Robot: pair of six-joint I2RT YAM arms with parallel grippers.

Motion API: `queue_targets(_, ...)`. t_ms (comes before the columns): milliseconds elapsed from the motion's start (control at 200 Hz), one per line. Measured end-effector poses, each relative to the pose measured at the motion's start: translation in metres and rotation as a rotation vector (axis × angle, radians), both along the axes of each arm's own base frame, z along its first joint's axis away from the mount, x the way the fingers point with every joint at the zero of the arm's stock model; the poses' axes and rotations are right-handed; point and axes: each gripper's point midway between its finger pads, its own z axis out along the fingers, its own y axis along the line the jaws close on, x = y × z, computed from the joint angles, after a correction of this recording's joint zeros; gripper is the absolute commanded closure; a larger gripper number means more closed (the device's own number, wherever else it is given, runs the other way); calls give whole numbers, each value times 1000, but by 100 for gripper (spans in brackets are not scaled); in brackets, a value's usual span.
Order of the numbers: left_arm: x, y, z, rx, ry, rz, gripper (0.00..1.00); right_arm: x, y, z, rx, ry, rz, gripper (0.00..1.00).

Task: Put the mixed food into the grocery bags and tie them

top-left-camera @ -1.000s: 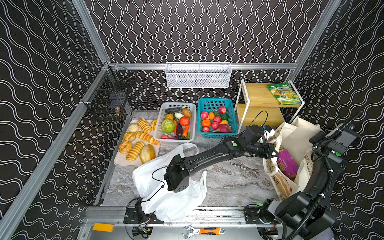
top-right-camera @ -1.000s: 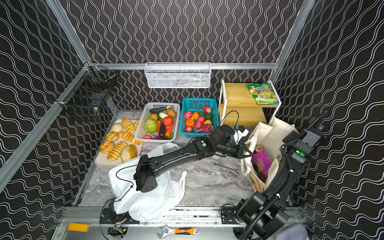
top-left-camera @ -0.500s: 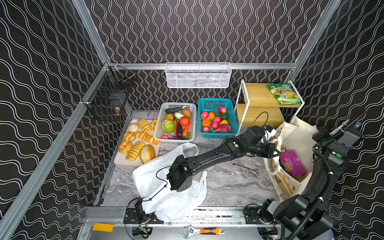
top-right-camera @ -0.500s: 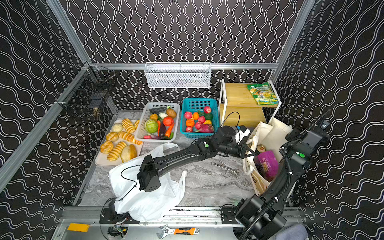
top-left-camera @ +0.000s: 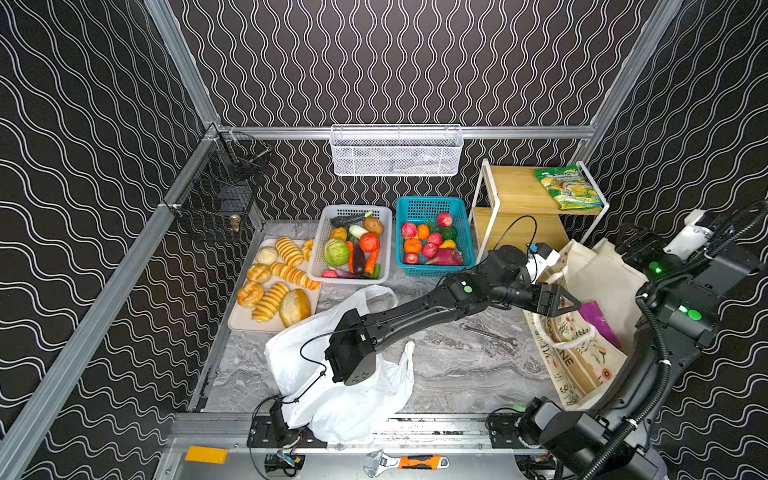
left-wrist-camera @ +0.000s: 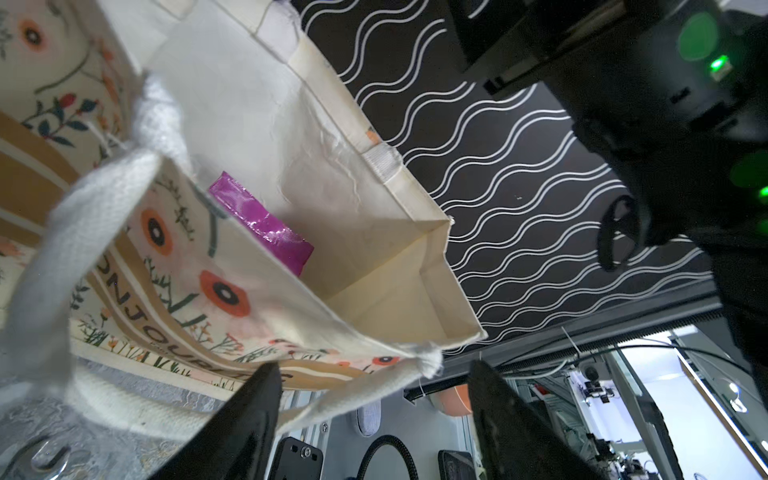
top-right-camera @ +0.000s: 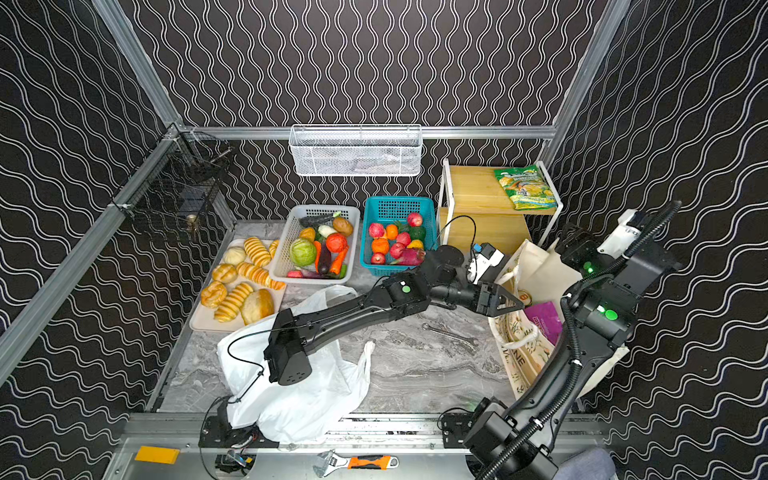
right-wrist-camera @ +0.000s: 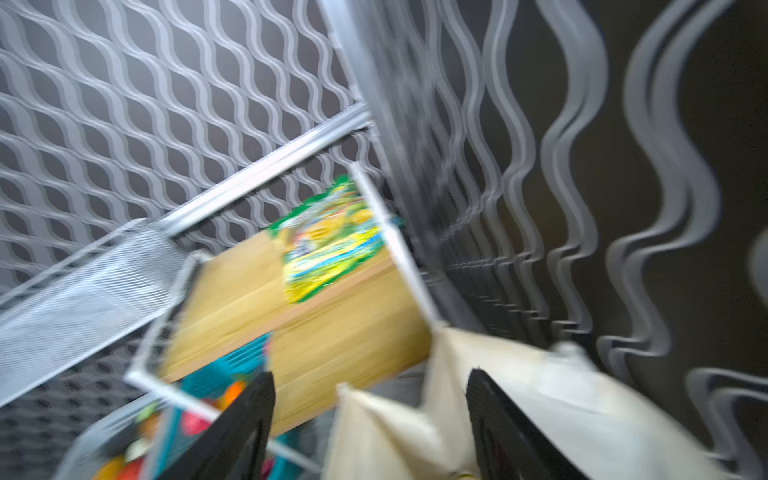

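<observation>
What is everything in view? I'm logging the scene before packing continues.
canvas tote: one, cream, right
purple packet: one, purple, inside tote
plastic bag: one, white, front
vegetable basket: one, white, back
fruit basket: one, teal, beside it
bread tray: one, beige, left
shelf: one, wooden, back right
snack packet: one, green, on shelf
wire baskets: two, white on back rail, black on left
spanner: one, silver, beside tote
wrench: one, orange handle, front frame
left tool: one, black, open at tote's mouth
right tool: one, black, open above tote

Black walls (top-left-camera: 374, 62) with white wavy lines enclose a grey marbled tabletop (top-left-camera: 457, 374) and a wooden shelf (top-left-camera: 513, 189).
</observation>
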Motion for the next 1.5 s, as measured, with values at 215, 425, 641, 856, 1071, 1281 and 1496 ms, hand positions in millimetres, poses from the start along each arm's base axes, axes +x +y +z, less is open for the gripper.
queue_targets(215, -11, 34, 20, -4, -109, -8, 18, -5, 64, 12, 143, -91, 292, 22)
queue_targets(425, 0, 94, 38, 10, -239, 110, 24, -14, 131, 26, 161, -124, 527, 23)
queue_targets(641, 11, 208, 29, 101, -372, 371, 36, -15, 219, -5, 192, -29, 765, 27)
queue_targets(856, 62, 349, -55, 469, -267, 784, 26, -18, 288, -84, 213, 191, 834, 29)
queue_targets(1071, 48, 411, -146, 836, -88, 835, 18, -21, 359, -163, 122, 446, 873, 28)
queue_targets(1281, 41, 420, -211, 1194, 42, 739, 17, -6, 390, -204, 43, 602, 810, 27)
queue_targets(1496, 19, 438, -244, 1435, 99, 640, 21, 0, 390, -222, 22, 633, 766, 25)
